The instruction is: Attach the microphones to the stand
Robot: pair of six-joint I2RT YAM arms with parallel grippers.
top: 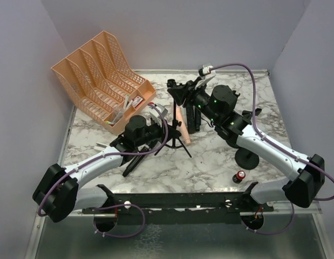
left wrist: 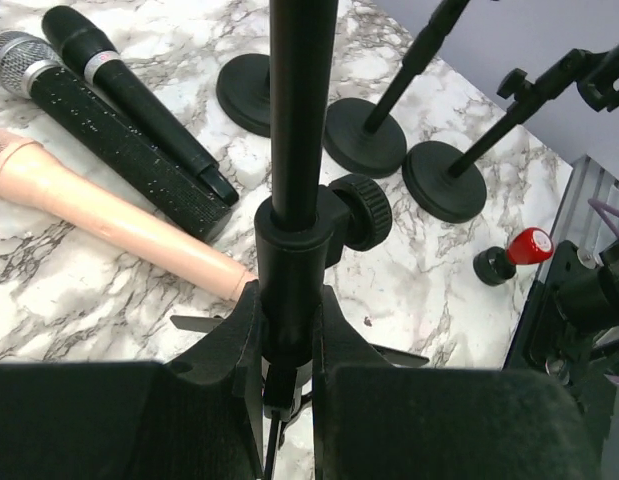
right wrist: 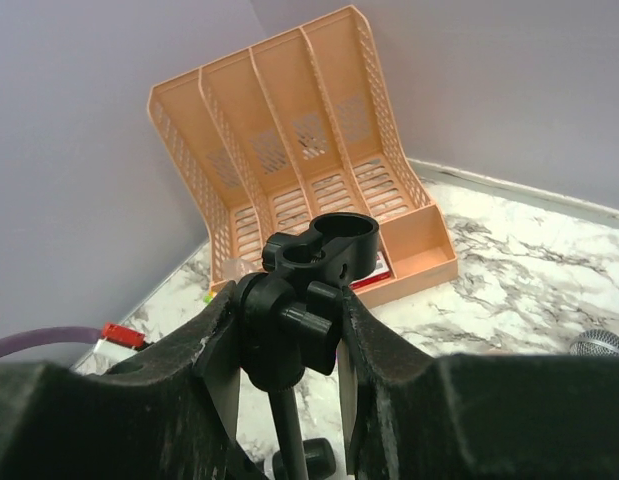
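A black tripod stand (top: 175,127) stands mid-table. My left gripper (top: 162,128) is shut on its lower pole (left wrist: 301,120), just below the knob collar, with the pole between the fingers (left wrist: 289,320). My right gripper (top: 184,93) is shut on the stand's top clamp head (right wrist: 324,255), which sits between the fingers (right wrist: 289,320). On the marble behind the stand lie a peach-pink microphone (left wrist: 109,215), a black one with a silver mesh head (left wrist: 99,130) and an all-black one (left wrist: 139,105). In the top view they lie at the stand's right (top: 184,127). A dark stick shape (top: 135,162) lies by my left forearm.
An orange file organizer (top: 102,75) stands at the back left. Three black round-base stands (left wrist: 364,140) sit to the right, one base (top: 246,158) near my right arm. A small red-topped object (top: 240,176) stands by the front edge. Grey walls close in both sides.
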